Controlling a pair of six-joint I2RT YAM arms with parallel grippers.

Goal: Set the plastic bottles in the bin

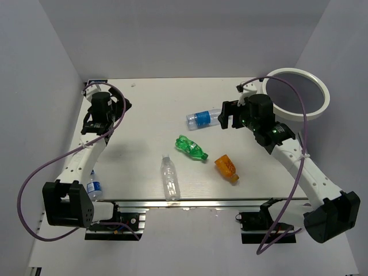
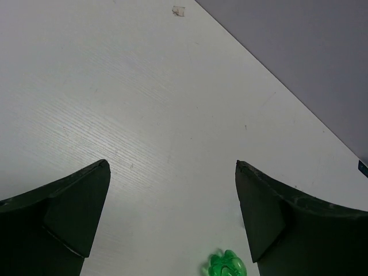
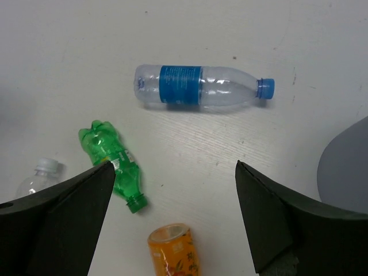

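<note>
My right gripper (image 3: 172,167) hangs with jaws spread wide and empty. The blue-label bottle (image 3: 201,87) lies on its side just ahead of it, cap pointing toward the bin (image 1: 322,86) at the far right corner of the table (image 1: 149,103). The green bottle (image 1: 191,148), orange bottle (image 1: 226,167) and clear bottle (image 1: 170,179) lie mid-table, apart, with bare surface between them. A second blue-label bottle (image 1: 94,188) sits at the near left edge by my left arm (image 1: 86,158). My left gripper (image 2: 172,167) is wide open too, empty, over open table at far left.

Bin (image 1: 296,71) at far-right table (image 1: 149,103) corner, four bottles (image 1: 191,148) mid-table, fifth bottle (image 1: 94,188) near-left.
</note>
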